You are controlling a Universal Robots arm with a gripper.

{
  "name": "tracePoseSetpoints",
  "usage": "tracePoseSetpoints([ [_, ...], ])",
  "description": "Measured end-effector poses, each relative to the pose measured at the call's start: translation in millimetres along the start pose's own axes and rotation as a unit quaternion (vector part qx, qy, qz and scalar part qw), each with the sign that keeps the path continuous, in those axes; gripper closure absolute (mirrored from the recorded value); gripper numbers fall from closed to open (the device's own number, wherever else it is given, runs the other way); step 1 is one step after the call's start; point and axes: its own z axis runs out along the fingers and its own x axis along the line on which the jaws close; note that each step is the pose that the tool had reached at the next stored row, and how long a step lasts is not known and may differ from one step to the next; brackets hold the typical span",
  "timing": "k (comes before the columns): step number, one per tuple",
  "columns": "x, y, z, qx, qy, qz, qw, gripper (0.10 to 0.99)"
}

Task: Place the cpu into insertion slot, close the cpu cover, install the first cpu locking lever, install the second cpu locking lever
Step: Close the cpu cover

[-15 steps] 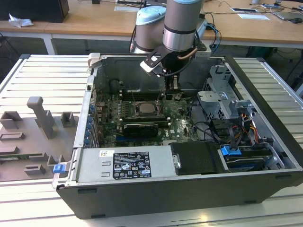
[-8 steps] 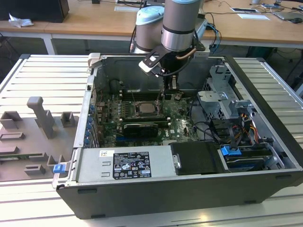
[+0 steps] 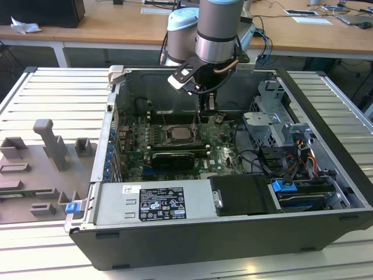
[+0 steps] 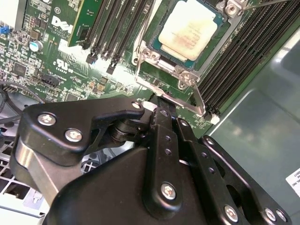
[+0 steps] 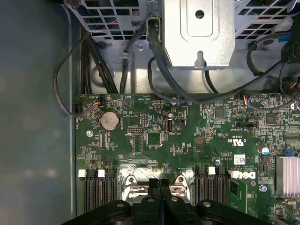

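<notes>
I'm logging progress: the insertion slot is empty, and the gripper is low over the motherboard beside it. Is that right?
No: the insertion slot is not empty; the second wrist view shows the cpu seated in it. The gripper is low over the motherboard beside it.

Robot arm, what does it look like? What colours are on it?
The arm is a round silver-grey tube with pale blue joint caps. A thin cable curls by its wrist. The gripper is black, built from flat linked bars with shiny silver screws.

Exterior overview, wrist views close above motherboard (image 5: 187, 136)
</notes>
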Motion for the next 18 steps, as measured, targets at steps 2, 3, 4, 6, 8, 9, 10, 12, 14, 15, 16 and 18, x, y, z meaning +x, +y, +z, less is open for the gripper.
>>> tracePoseSetpoints([
  [2, 0.0, -1.4, 0.0, 0.0000, 0.0000, 0.000, 1.0000, 0.980],
  [3, 0.0, -2.6, -0.1, 0.0000, 0.0000, 0.000, 1.0000, 0.980],
  [4, 0.0, -3.6, -0.1, 0.0000, 0.0000, 0.000, 1.0000, 0.980],
  [6, -0.1, -6.4, -0.1, 0.0000, 0.0000, 0.000, 1.0000, 0.980],
  [8, -0.1, -9.2, -0.1, 0.0000, 0.0000, 0.000, 1.0000, 0.980],
  [9, -0.1, -10.6, -0.1, 0.0000, 0.0000, 0.000, 1.0000, 0.980],
  [10, -0.2, -11.9, -0.2, 0.0000, 0.0000, 0.000, 1.0000, 0.980],
  [12, -0.2, -15.3, -0.1, 0.0000, 0.0000, 0.000, 1.0000, 0.980],
  [14, -0.2, -22.1, 0.4, 0.0000, 0.0000, 0.000, 1.0000, 0.980],
  [15, -0.3, -27.1, 1.5, 0.0000, 0.0000, 0.000, 1.0000, 0.980],
  [16, -0.4, -32.4, 4.8, 0.0000, 0.0000, 0.000, 1.0000, 0.980],
  [18, -0.6, -39.9, 10.8, 0.0000, 0.0000, 0.000, 1.0000, 0.980],
])
